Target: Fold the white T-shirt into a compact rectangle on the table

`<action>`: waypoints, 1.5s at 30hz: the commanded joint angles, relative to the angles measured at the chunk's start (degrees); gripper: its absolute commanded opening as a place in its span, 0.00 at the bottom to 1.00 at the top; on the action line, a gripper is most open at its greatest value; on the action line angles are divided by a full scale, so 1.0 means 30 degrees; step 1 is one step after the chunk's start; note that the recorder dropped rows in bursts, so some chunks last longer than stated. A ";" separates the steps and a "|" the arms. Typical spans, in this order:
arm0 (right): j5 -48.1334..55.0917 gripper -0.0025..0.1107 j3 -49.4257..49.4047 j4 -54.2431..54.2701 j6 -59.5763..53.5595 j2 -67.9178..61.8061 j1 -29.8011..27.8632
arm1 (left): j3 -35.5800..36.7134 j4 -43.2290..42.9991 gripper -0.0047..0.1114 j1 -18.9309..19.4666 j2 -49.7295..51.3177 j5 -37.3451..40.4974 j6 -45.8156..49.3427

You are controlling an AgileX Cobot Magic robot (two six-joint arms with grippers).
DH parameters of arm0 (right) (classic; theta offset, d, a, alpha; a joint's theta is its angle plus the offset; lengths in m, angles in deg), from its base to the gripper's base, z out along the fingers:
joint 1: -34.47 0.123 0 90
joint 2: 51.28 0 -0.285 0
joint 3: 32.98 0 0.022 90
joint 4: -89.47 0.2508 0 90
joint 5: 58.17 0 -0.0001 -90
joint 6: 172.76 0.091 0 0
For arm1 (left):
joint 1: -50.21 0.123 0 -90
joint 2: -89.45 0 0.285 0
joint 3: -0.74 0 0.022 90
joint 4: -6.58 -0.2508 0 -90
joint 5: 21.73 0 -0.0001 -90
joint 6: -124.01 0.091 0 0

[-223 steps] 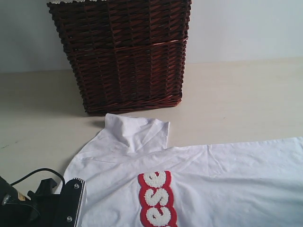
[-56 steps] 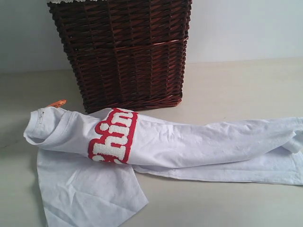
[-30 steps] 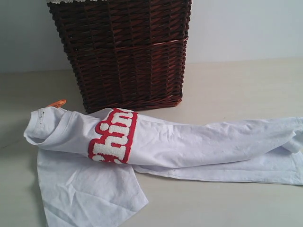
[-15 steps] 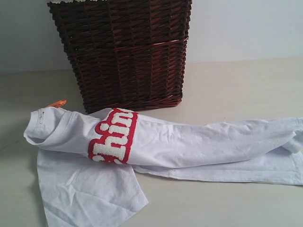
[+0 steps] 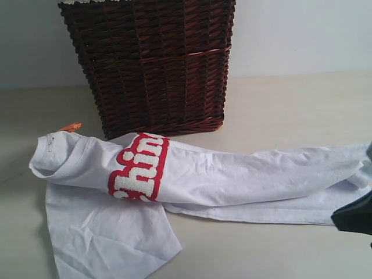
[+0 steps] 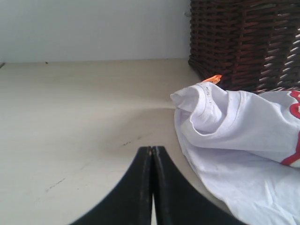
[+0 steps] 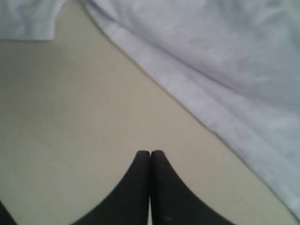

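The white T-shirt point(image 5: 232, 174) lies on the table point(image 5: 290, 104) as a long loose fold running left to right, red-outlined letters point(image 5: 138, 166) facing up and an orange neck tag point(image 5: 70, 126) at its left end. A flap of it spreads toward the front left point(image 5: 104, 232). My left gripper point(image 6: 152, 149) is shut and empty, over bare table beside the shirt's collar end point(image 6: 206, 101). My right gripper point(image 7: 150, 153) is shut and empty, over bare table close to the shirt's hem point(image 7: 197, 103). A dark part of the right arm point(image 5: 356, 215) shows at the right edge.
A dark brown wicker basket point(image 5: 151, 64) stands at the back, just behind the shirt's left half, and also appears in the left wrist view as the basket point(image 6: 243, 42). A pale wall runs behind the table.
A dark part of the right arm has come into the exterior view at the lower right edge. The shirt lies as it did.
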 commanded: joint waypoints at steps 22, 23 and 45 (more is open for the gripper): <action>-0.8026 0.02 0.7246 0.1909 -0.2067 -1.1395 0.3758 | 0.0042 -0.0069 0.04 0.0052 -0.0124 -0.0345 0.0097; -0.8026 0.02 0.7444 0.1963 -0.2067 -1.1470 0.3758 | 0.0042 -0.0069 0.04 0.0052 -0.0124 -0.0345 0.0097; -0.3528 0.02 0.7833 -0.3041 -0.1956 -1.2143 0.5082 | 0.0042 -0.0069 0.04 0.0052 -0.0124 -0.0345 0.0097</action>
